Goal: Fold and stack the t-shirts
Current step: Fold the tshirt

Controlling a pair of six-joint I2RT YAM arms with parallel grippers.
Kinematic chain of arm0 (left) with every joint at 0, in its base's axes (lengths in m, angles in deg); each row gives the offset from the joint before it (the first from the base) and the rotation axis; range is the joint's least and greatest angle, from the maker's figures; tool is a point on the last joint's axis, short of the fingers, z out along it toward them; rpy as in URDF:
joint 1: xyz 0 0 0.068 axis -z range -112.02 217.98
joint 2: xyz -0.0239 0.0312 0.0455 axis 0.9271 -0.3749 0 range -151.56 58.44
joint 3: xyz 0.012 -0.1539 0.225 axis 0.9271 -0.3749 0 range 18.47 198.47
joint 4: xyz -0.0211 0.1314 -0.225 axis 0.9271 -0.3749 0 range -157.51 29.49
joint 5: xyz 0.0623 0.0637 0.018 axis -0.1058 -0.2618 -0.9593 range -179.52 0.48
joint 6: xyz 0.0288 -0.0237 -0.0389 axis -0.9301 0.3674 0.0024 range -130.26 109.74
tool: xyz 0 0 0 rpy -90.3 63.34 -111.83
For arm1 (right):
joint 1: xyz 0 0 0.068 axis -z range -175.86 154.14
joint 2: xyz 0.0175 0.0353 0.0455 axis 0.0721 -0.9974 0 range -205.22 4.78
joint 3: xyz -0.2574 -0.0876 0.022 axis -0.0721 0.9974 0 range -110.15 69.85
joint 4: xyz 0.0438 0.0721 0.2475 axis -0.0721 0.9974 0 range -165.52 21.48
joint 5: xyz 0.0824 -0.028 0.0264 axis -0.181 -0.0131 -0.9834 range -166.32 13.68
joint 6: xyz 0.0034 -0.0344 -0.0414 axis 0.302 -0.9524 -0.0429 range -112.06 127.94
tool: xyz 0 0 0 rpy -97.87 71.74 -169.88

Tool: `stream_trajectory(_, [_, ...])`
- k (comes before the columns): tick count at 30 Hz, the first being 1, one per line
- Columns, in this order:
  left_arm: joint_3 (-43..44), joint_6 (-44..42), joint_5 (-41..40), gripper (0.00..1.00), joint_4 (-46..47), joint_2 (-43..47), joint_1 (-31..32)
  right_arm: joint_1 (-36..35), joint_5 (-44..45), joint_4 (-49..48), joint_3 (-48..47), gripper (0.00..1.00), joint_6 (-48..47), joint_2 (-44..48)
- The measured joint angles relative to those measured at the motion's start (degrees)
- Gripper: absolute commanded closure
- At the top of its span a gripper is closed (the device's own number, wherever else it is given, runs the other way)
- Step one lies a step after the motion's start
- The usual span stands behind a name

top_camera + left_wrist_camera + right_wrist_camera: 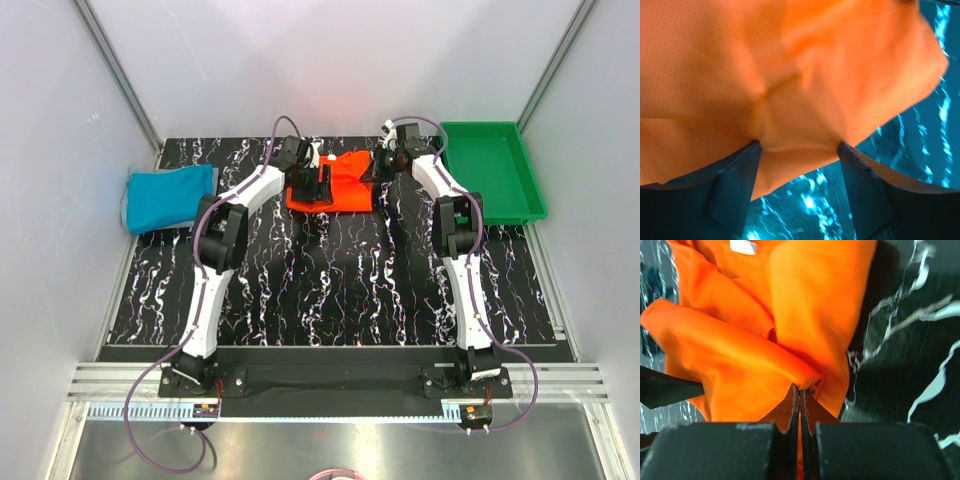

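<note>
My orange-red t-shirt (345, 182) lies bunched and half folded at far centre, one fold pinched in my right gripper (800, 390). The teal-blue t-shirt (170, 196) lies flat at far left, well apart.

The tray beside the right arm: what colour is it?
Plain green; the tray shows best in the top external view.

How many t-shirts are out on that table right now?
2. The orange t-shirt lies bunched at the far middle, pinched by the right claw. The teal t-shirt sits at the far left. Another could be hidden under the orange one.
</note>
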Motion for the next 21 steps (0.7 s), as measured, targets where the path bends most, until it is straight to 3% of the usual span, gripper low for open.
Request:
stream_trajectory(11, [-9.38, 1.42, 4.94, 0.25, 0.02, 5.81, 0.00, 0.00, -1.64, 1.07, 12.66, 1.00, -1.60, 8.37])
stream_trajectory(21, [-23.61, 3.17, 5.35, 0.25, -1.20, 15.58, 2.36, -0.04, -5.18, 2.67, 23.96, 1.00, -1.53, 17.51])
